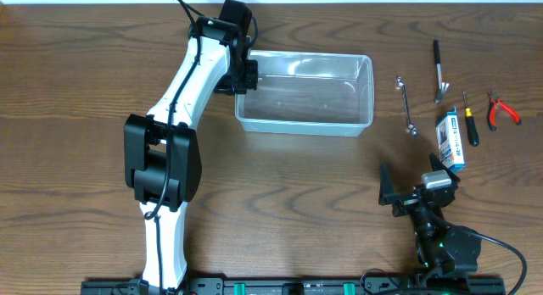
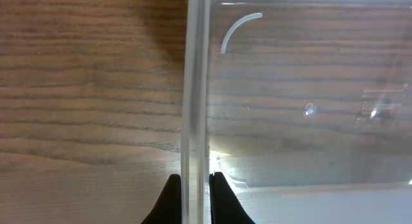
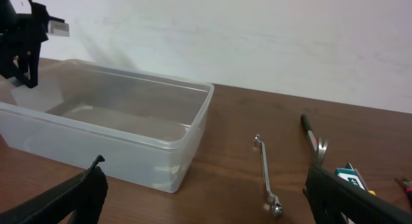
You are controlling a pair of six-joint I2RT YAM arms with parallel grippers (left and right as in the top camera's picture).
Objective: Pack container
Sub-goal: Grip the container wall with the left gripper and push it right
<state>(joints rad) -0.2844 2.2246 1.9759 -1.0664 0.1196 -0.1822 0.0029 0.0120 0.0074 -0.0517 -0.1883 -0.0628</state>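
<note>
The container [image 1: 305, 124] is set on the table [image 1: 85, 75], toward the far middle, its long sides running left to right. Its left wall is pinched by the left claw [image 1: 245, 75]. In the left wrist view the fingers [image 2: 168, 199] are closed narrowly on the rim, one outside the wall and one inside (only the clear plastic lies between them).

The right claw [image 1: 413, 183] is spread wide over bare wood at the near right, well apart from the container.

To the right of the container a wrench [image 1: 406, 106], a black-handled tool [image 1: 437, 62], a screwdriver [image 1: 469, 121], red pliers [image 1: 502, 110] and a blue-and-white box [image 1: 450, 141] are laid out. The box is the one nearest the right claw.
</note>
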